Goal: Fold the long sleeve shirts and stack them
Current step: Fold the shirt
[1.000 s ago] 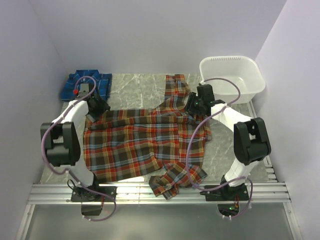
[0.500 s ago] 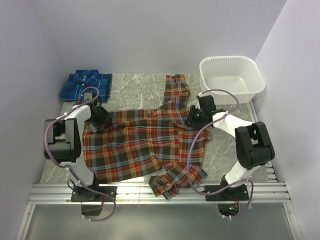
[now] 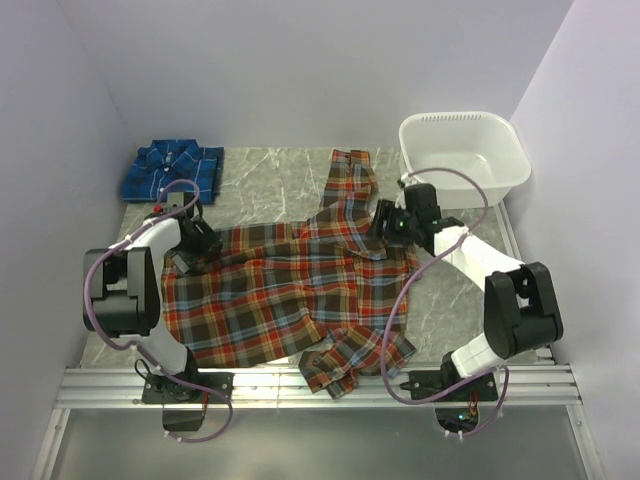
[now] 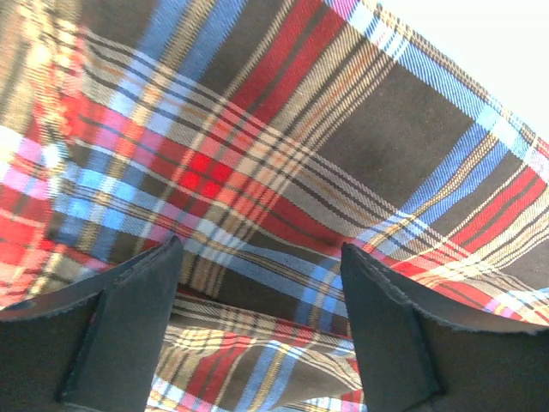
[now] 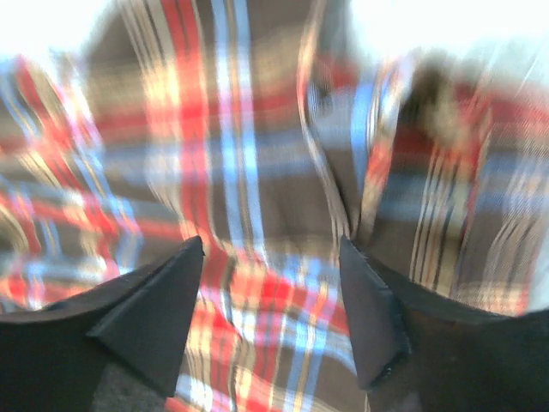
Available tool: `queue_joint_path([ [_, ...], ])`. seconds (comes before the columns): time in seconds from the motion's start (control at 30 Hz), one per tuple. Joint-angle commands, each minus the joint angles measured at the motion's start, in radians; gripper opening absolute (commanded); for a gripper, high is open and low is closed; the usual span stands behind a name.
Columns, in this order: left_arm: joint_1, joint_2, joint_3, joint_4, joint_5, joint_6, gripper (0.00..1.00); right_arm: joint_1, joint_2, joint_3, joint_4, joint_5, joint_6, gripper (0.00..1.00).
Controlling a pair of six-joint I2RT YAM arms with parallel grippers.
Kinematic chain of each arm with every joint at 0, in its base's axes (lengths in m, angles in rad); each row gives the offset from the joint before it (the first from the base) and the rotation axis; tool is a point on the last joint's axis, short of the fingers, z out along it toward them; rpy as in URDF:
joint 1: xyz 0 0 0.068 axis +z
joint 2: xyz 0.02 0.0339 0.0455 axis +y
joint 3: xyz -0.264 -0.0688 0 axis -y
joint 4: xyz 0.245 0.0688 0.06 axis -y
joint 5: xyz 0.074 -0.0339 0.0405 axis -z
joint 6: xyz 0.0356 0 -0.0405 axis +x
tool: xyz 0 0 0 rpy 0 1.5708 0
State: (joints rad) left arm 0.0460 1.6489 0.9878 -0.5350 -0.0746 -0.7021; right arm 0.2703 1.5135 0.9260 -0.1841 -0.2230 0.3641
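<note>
Pale lavender walls [image 3: 300, 70] enclose a grey marbled desk [image 3: 265, 185], seen from above. Across the middle of the desk lies the red-orange shirt [image 3: 280, 295], a plaid flannel with dark brown and light blue checks. It is spread mostly flat, with some wrinkles. One sleeve reaches toward the far wall, beside a white plastic tub [image 3: 465, 155] in the far right corner. Another part is bunched at the near edge, close to the metal rail [image 3: 320, 385].

The blue shirt [image 3: 172, 172], plaid with white lines, sits folded in the far left corner, well apart from the red-orange one.

My left gripper [image 3: 193, 250] is down at the red-orange shirt's far left corner. Its wrist camera shows both fingers spread wide, with plaid cloth close beneath them and nothing pinched. My right gripper [image 3: 386, 224] is at the shirt's far right part, near the base of the sleeve. Its wrist view is blurred, yet the fingers stand apart over the cloth, holding nothing.
</note>
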Motion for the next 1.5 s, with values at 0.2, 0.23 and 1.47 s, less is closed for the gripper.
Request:
queue_joint_path([
  [0.2, -0.001, -0.025, 0.100, 0.007, -0.025, 0.038, 0.89, -0.014, 0.247, 0.384, 0.058, 0.143, 0.180, 0.79],
  [0.23, -0.003, -0.017, 0.115, 0.004, -0.021, 0.038, 0.89, -0.014, 0.298, 0.442, 0.054, 0.164, 0.196, 0.78],
  [1.47, -0.021, 0.443, 0.449, -0.003, -0.011, -0.065, 0.88, -0.026, 0.338, 0.212, 0.048, 0.261, 0.217, 0.66],
])
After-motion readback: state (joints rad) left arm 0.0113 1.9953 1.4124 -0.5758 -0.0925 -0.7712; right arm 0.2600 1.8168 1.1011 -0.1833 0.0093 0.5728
